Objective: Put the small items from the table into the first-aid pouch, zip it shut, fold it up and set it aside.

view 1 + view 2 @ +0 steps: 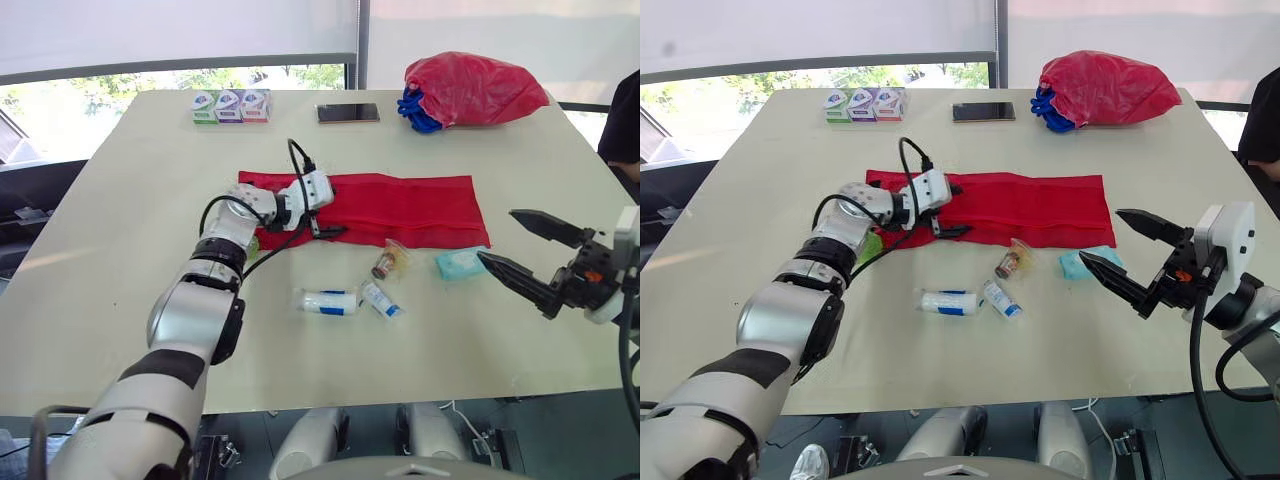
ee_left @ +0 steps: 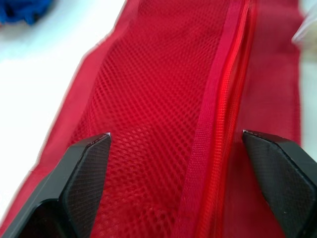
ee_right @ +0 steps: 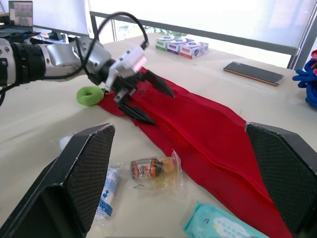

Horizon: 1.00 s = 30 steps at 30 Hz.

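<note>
Head views: the red first-aid pouch (image 1: 400,205) lies unfolded and flat across the middle of the table (image 1: 120,250). The left gripper (image 1: 332,215) sits over its left end, fingers spread, nothing clasped. Between the pouch and the table's front edge lie a bandage roll (image 1: 327,301), a small tube (image 1: 381,299), a bottle in a clear bag (image 1: 390,262) and a wipes pack (image 1: 460,263). The right gripper (image 1: 496,235) hovers near the table's right edge, parted wide and empty. A green ring (image 1: 870,245) is mostly hidden behind the left forearm.

Left wrist view: both fingers (image 2: 84,168) stand far apart over red mesh and the zipper (image 2: 218,124) – open or closed, I cannot tell.

Right wrist view: the green ring lies just beside the pouch's left end (plain here). The bandage roll is half hidden behind a finger (image 3: 84,168) – the wipes pack is cut off by the frame.
</note>
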Each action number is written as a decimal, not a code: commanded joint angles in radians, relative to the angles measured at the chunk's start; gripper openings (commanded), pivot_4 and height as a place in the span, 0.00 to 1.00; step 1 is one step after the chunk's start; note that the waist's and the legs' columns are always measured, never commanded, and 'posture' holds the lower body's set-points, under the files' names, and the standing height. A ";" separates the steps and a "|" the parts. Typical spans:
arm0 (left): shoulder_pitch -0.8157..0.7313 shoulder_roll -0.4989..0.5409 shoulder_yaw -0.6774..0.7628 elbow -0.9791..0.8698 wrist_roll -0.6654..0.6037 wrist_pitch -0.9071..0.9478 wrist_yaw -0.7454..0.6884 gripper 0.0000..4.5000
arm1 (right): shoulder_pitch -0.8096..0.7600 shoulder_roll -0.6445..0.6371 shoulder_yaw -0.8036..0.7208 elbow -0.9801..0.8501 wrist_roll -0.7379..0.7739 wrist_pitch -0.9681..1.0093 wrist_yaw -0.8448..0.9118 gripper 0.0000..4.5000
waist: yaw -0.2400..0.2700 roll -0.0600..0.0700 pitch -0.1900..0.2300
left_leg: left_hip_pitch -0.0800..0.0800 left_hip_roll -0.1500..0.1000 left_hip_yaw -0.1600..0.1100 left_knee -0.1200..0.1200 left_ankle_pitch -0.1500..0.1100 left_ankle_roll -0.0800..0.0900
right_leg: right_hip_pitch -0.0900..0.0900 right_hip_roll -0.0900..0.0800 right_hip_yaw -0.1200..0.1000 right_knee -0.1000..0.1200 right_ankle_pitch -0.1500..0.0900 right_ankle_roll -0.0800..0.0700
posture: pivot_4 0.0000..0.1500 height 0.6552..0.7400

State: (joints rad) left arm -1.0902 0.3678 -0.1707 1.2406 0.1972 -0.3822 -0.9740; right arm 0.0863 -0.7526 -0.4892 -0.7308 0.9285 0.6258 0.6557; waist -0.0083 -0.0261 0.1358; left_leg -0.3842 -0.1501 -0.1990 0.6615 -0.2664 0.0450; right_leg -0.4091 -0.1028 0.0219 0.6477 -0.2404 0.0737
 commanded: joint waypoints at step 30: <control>0.076 0.140 0.043 -0.086 -0.024 0.009 -0.078 0.01 | 0.033 -0.239 -0.162 0.097 0.094 -0.037 0.345 1.00 | -0.002 -0.001 0.000 | -0.001 0.000 0.000 0.003 -0.001 0.002 | 0.000 0.000 -0.001 0.000 0.000 0.000 | 1.00 1.00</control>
State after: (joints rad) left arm -1.0129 0.4895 -0.1379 1.1963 0.1922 -0.3767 -1.0461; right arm 0.1329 -0.9695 -0.6041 -0.6509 1.0279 0.6159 0.9520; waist -0.0102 -0.0267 0.1356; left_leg -0.3855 -0.1504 -0.1990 0.6647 -0.2674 0.0467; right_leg -0.4089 -0.1031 0.0214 0.6480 -0.2403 0.0739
